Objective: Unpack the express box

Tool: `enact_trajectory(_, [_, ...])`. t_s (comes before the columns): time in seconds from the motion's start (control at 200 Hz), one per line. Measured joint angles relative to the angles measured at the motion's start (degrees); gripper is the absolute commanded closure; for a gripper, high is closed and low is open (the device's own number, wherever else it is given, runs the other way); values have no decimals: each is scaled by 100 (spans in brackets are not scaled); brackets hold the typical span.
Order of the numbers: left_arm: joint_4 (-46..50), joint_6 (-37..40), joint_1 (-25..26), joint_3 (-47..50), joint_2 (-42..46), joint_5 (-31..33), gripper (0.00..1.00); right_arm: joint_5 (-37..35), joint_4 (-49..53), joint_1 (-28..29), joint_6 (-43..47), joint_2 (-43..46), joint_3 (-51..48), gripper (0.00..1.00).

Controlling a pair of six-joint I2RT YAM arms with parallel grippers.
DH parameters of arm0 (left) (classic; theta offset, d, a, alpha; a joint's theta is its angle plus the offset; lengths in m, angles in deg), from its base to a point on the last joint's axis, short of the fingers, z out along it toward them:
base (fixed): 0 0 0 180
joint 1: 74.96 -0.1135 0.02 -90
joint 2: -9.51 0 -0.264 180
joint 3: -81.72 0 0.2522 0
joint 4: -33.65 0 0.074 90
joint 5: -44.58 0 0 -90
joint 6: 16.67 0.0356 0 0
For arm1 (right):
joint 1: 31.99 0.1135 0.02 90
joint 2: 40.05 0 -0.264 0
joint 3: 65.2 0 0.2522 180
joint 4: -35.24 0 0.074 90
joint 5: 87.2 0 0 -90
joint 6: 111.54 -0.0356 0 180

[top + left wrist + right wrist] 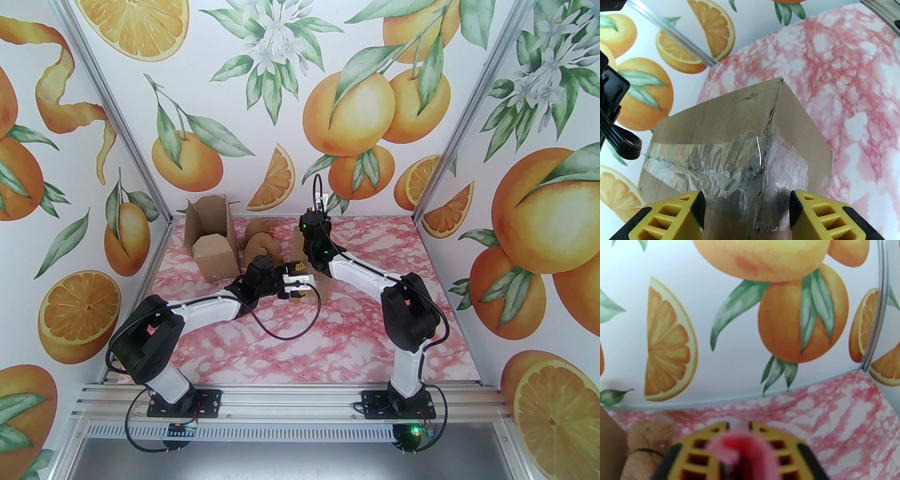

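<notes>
The taped express box (731, 121) stands near the middle of the pink marbled surface (300, 356), with crumpled clear tape wrapping its torn near corner. The left fingers (677, 218) stand apart on either side of that corner; whether they press the cardboard I cannot tell. The right fingers (698, 451) are clenched on a pink fuzzy item (743, 451), too blurred to identify. Toward the far left corner an opened carton (206, 234) stands beside a brown plush toy (260, 241), which is partly cut off in the right wrist view.
</notes>
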Motion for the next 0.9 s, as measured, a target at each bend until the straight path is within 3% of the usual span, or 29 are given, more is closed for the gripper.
enact_trajectory(0.901, [-4,-448,149,-188,-155,428,44,-197,573,146,-590,365,-227,100])
